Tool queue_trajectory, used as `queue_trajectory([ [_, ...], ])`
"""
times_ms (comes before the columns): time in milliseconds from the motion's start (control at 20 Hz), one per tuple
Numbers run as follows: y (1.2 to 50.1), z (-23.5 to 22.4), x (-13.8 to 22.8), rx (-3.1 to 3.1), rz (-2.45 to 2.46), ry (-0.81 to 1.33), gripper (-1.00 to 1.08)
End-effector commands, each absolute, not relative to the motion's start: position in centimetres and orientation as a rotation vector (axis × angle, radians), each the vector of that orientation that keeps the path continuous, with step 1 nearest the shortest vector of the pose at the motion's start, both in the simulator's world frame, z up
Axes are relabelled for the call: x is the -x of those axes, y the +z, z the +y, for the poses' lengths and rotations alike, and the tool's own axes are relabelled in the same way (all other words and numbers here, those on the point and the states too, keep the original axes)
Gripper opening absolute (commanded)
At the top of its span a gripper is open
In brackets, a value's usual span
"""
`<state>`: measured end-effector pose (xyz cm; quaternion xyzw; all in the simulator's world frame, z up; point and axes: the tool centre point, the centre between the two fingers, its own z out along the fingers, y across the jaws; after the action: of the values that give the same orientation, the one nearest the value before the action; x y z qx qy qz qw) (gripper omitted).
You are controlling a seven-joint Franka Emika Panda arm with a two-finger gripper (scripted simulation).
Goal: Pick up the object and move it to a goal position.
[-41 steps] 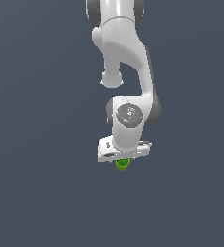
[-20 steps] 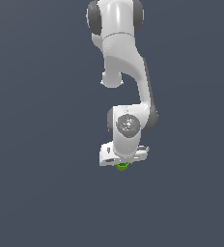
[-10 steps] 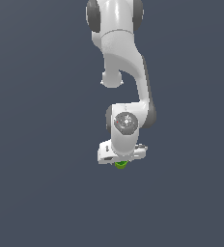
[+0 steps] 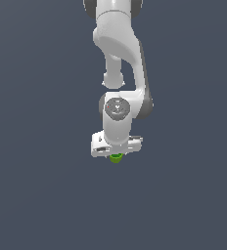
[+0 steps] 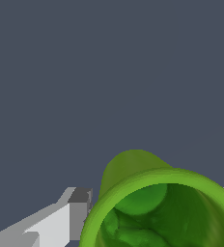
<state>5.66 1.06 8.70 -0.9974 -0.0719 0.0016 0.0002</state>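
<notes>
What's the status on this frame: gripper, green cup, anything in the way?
Gripper shut on green cup. Cup's open rim faces the wrist camera, one finger alongside. Nothing else visible around it.

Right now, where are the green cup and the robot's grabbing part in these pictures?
Cup (image 5: pixel 162 207): wrist view, on its inner wall below the rim.
Cup (image 4: pixel 116 157): exterior view, on the bit showing under the gripper.
Gripper (image 4: pixel 116 155): exterior view, between its fingertips.

A flat, uniform dark slate-grey backdrop (image 4: pixel 32 122) fills both views, evenly lit, with no visible walls, floor edge, furniture or windows to distinguish.
</notes>
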Motion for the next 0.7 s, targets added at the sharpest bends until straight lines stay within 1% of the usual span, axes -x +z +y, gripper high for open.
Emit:
queue_trajectory([
  [0,10.3,-0.1,-4.9,3.134,-0.225,0.001,-1.00],
  [350,13.6,-2.5,-3.0,3.134,-0.225,0.001,-1.00],
  [650,14.9,-3.5,-2.3,3.134,-0.225,0.001,-1.00],
])
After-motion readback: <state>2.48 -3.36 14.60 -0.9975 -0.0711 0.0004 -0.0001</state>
